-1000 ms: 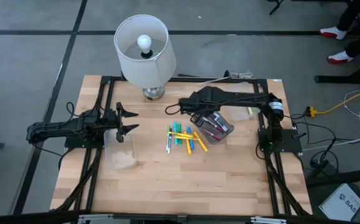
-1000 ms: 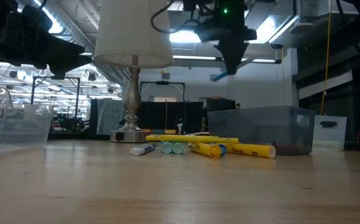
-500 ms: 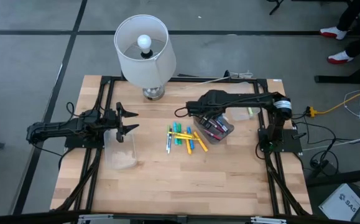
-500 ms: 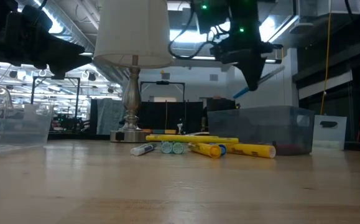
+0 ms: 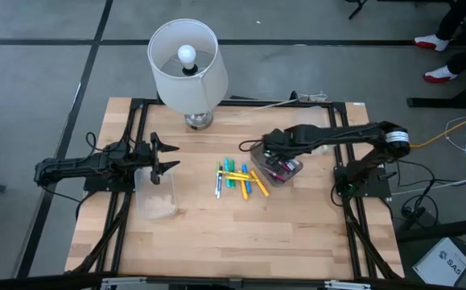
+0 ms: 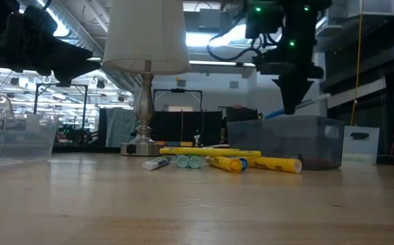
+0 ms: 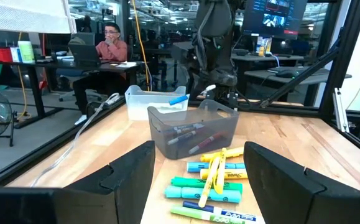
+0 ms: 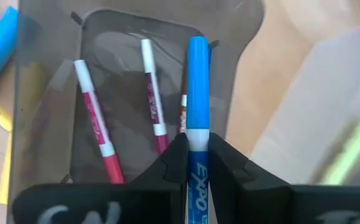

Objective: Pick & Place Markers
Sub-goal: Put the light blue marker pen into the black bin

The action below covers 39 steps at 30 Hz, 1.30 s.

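Observation:
Several markers, yellow, green and blue, lie loose on the wooden table's middle. To their right stands a grey see-through bin with red-and-white markers lying on its bottom. My right gripper hangs just above this bin, shut on a blue marker. In the low view the gripper stands over the bin's rim. My left gripper waits open at the table's left, level, above a clear bin. My right gripper pinches the blue marker's barrel between its two fingers, just behind the cap. The fingers come steeply from above and lie across the marker. The marker is lifted clear, slightly tilted from level, its cap end over the bin's inside.
A lamp with a white shade stands at the table's far edge, its base behind the loose markers. A pale bin sits beyond the grey bin. A person sits at a desk in the room.
My right gripper has carried the blue marker toward the table's right edge and downward, from higher up to just over the grey bin, staying shut on it. The marker has stayed clear of everything.

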{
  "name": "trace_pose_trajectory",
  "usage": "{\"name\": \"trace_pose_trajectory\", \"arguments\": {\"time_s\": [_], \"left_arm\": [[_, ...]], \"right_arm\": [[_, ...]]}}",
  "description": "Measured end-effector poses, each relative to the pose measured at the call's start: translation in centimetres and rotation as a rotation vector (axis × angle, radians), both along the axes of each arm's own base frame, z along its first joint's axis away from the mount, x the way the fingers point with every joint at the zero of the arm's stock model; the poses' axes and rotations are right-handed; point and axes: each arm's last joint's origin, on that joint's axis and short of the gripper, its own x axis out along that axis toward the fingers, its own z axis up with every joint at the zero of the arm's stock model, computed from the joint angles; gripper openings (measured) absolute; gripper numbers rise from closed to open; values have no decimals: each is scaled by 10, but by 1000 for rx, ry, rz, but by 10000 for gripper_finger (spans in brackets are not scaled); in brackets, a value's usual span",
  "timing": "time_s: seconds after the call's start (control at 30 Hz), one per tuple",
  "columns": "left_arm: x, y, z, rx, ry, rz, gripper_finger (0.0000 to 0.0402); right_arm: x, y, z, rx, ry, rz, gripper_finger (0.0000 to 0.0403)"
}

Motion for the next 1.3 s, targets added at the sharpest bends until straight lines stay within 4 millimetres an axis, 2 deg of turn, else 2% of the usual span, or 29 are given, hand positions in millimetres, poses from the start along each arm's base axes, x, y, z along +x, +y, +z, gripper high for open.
{"name": "trace_pose_trajectory", "arguments": {"time_s": [0.27,0.5,0.83,1.07,1.2,1.3], "left_arm": [[0,0,0,0,0,0,242],[0,0,0,1,0,0,242],[0,0,0,0,0,0,242],[0,0,0,0,0,0,242],[0,0,0,0,0,0,242],[0,0,0,0,0,0,242]], "right_arm": [[-15,2,-19,6,-114,-7,41],[-9,-1,-37,31,-251,12,41],[-7,-2,-57,63,-357,73,41],[-15,-1,-71,72,-336,74,49],[-15,-1,-71,71,-335,72,60],[-15,-1,-71,70,-339,73,54]]}}
